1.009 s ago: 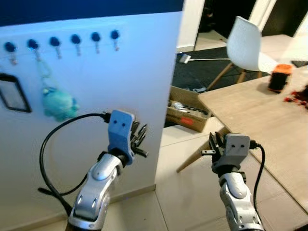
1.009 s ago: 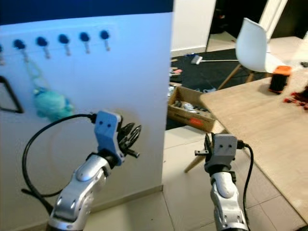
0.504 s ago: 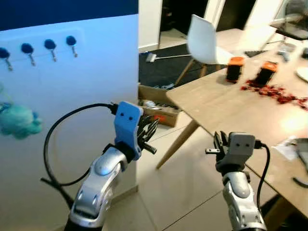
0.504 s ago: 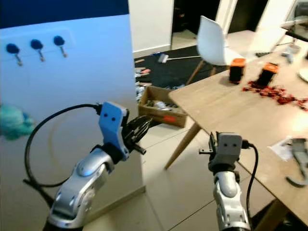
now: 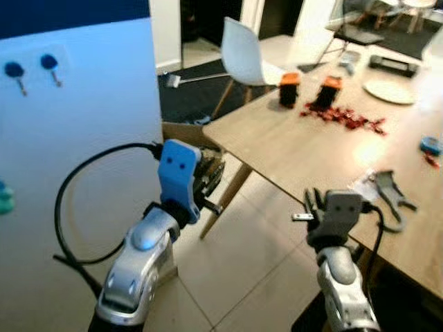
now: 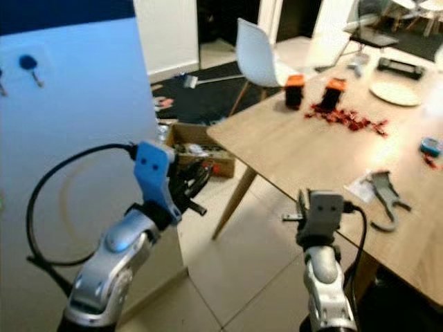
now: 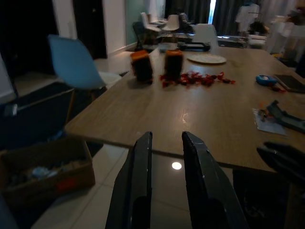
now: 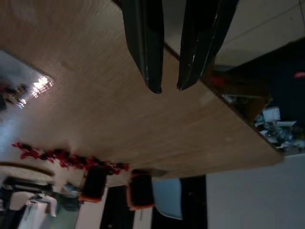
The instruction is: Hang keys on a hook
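Two blue-headed hooks (image 5: 14, 70) sit on the white wall panel (image 5: 83, 124) at my far left. A sliver of a teal plush fob (image 5: 3, 197) hangs at the picture's left edge. My left gripper (image 5: 214, 180) is raised beside the panel's corner and points toward the wooden table (image 5: 311, 149); its fingers (image 7: 143, 181) stand slightly open with nothing between them. My right gripper (image 5: 309, 206) is held low at the table's near edge, also narrowly open and empty (image 8: 167, 88). A dark grey tool-like object (image 5: 389, 197) lies on paper on the table; I cannot make out keys.
Two orange-and-black containers (image 5: 289, 90) and scattered red bits (image 5: 346, 117) lie on the table, with a plate (image 5: 391, 90) farther back. A white chair (image 5: 242, 52) stands behind it. A cardboard box (image 6: 187, 149) sits on the tiled floor by the wall.
The camera has swung to the right: the hooks and teal fob slid to the left edge and the table came to the front. Both arms have swung along with the camera.
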`<state>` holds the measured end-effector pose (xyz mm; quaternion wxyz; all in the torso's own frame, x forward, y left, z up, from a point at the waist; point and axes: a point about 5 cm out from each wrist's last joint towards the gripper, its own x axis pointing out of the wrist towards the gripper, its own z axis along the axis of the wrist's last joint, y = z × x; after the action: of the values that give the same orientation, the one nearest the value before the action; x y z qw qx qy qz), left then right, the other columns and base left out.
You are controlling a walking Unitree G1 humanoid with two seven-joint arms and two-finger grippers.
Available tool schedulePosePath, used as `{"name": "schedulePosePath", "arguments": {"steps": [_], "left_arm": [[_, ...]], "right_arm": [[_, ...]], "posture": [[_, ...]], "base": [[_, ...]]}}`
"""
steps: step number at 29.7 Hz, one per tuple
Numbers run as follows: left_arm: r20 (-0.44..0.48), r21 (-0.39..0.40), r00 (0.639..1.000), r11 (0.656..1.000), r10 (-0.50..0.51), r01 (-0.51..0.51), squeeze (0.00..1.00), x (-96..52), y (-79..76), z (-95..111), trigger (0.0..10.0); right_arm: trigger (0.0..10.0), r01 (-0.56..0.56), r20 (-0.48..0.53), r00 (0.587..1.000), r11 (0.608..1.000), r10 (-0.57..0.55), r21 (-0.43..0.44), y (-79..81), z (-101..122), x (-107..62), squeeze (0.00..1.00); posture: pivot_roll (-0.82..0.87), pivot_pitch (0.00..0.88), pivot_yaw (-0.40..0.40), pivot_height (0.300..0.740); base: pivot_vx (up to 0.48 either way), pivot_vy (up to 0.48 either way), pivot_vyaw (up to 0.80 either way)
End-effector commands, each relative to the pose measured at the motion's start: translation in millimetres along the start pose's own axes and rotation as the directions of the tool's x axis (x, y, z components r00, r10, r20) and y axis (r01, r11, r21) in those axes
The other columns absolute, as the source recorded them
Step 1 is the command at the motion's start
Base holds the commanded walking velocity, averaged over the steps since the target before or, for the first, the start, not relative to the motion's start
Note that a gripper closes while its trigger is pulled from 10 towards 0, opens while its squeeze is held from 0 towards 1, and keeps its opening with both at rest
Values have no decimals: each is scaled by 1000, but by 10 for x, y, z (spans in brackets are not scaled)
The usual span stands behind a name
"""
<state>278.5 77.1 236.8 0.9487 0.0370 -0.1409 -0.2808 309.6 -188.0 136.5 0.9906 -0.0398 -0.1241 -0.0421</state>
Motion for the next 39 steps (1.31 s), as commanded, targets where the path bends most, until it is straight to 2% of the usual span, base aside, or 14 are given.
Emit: {"name": "schedulePosePath", "arguments": {"steps": [1,10,29,39], "left_arm": [[17,38,998,997,-60,60,0,5,-86,55,10000],[10,36,985,984,-172,172,0,9,-250,108,10000],[3,45,983,982,-182,182,0,20,-281,99,10000],[-4,75,987,985,-158,158,0,57,-264,57,10000]], "right_arm": [[10000,12,-11,1000,1000,-12,-12,-49,-35,-40,0],[10000,14,-14,1000,1000,-14,-9,-45,-39,-50,0],[10000,16,-16,1000,1000,-16,-4,-29,-47,-45,0],[10000,-7,0,1000,1000,7,-11,23,-18,-14,0]], "posture": [[97,161,-23,740],[97,164,-20,740],[99,165,-18,740],[100,154,-18,740]], "base": [[0,0,-775],[0,0,-781],[0,0,-767],[0,0,0]]}}
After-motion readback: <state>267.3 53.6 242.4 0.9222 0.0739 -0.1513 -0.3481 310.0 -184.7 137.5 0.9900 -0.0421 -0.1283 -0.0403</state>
